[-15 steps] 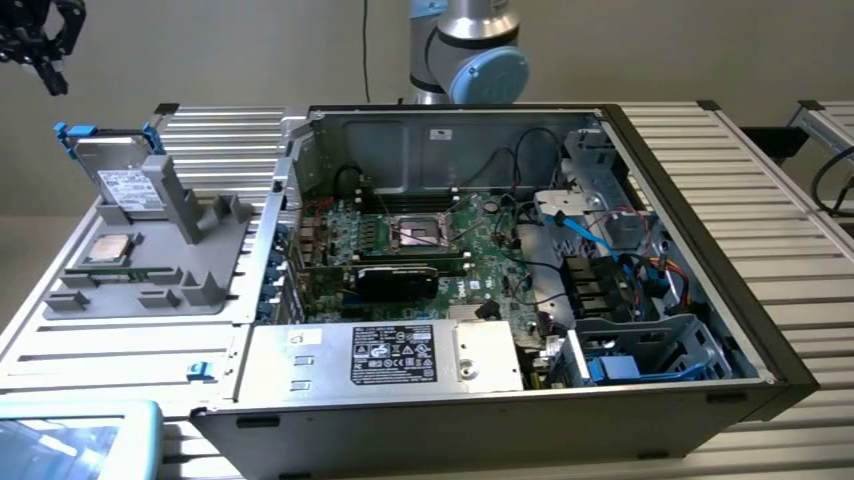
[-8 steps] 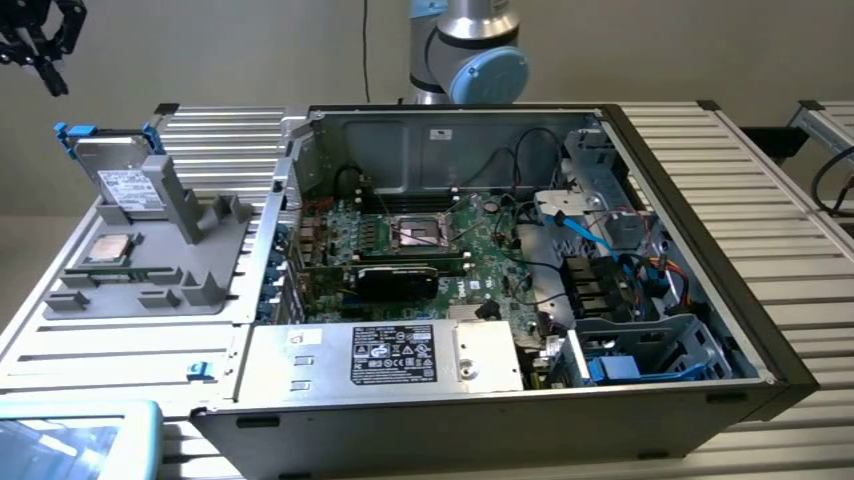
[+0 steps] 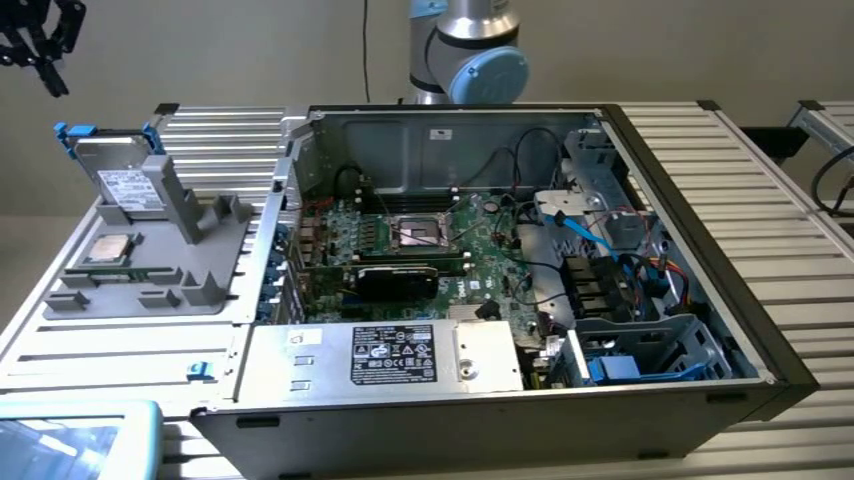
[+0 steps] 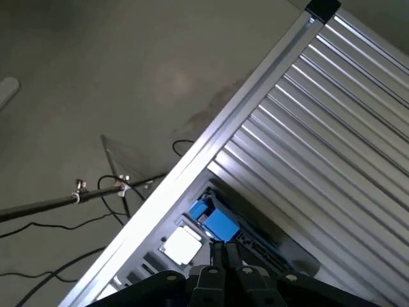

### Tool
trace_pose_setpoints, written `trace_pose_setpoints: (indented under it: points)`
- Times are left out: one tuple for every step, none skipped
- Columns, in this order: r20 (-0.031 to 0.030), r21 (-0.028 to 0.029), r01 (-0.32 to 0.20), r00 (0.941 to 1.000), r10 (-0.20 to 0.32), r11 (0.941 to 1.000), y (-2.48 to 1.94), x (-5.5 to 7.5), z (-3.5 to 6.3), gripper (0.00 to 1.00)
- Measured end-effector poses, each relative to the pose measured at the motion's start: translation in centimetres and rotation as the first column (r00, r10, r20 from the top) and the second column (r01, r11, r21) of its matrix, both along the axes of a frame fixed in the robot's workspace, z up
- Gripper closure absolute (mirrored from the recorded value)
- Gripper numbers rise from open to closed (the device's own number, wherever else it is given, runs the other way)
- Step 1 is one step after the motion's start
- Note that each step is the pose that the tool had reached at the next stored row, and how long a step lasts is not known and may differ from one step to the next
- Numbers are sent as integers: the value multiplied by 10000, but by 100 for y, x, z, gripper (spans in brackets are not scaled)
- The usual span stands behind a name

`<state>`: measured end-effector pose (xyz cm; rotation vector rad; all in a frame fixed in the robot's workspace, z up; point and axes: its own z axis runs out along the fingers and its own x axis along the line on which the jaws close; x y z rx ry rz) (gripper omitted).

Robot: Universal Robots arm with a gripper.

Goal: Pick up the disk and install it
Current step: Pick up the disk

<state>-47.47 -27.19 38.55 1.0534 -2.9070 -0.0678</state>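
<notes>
- Presently, gripper [image 3: 51,78] is seen high at the exterior view's far left, jaws clenched together, nothing grasped.
- Disk [image 3: 123,180] is propped on edge, tilted, in a grey stand [image 3: 220,290] below the gripper, untouched.
- In the wrist view, its blue carrier [image 4: 216,222] is seen just beyond the fingertips [image 4: 219,256].
- Chip [image 3: 110,248] is laid flat near the disk.
- Open case [image 3: 400,130] is placed right of the stand.

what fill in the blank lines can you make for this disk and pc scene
1. The disk stands in a grey holder, framed by a ___ plastic carrier.
2. The gripper, raised above the table, is ___ and holds nothing.
3. The holder sits to the exterior view's ___ of the computer case.

Missing words: blue; shut; left
</notes>
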Motion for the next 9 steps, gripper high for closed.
trace_pose_setpoints:
  points:
    - [17, 0, -180, 9998, 180, 9998, 0, 0, 0, 89]
    - [31, -1, -365, 9993, 365, 9993, 0, 0, 0, 89]
    - [44, -2, -545, 9985, 545, 9985, 0, 0, 1, 89]
    - [60, -3, -730, 9973, 730, 9973, 0, 0, 1, 89]
    - [73, -4, -914, 9958, 914, 9958, 0, 0, 1, 89]
    - [83, -4, -1094, 9940, 1094, 9940, 0, 0, 0, 89]
    - [89, -5, -1272, 9918, 1272, 9919, 0, 0, 0, 89]
    - [98, -6, -1450, 9894, 1450, 9894, 0, 0, 0, 89]
    - [106, -8, -1627, 9866, 1627, 9867, 0, 0, 0, 89]
